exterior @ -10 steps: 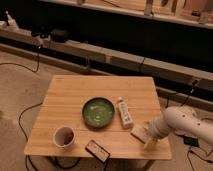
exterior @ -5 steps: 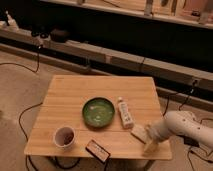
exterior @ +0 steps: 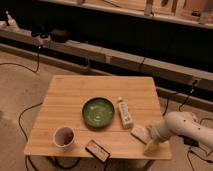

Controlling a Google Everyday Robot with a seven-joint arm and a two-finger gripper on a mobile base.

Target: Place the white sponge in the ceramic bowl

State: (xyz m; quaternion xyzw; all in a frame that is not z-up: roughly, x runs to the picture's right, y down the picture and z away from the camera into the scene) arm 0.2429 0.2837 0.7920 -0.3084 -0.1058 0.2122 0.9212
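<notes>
The white sponge (exterior: 138, 132) lies flat on the wooden table (exterior: 75, 95) near its front right corner, just below the white bottle. The ceramic bowl (exterior: 98, 111), dark green and shallow, sits at the table's middle, to the left of the sponge, with nothing in it. My gripper (exterior: 150, 141) reaches in from the right on a white arm (exterior: 182, 127) and is down at the table's front right edge, right against the sponge's near right side. The gripper's tip partly covers the sponge's edge.
A white labelled bottle (exterior: 124, 112) lies between bowl and sponge. A small white cup (exterior: 64, 136) with dark contents stands front left, and a dark flat box (exterior: 97, 150) lies at the front edge. Cables run over the floor around the table.
The arm has dropped a little and its gripper has settled lower against the sponge. The sponge, bowl and other things have not moved.
</notes>
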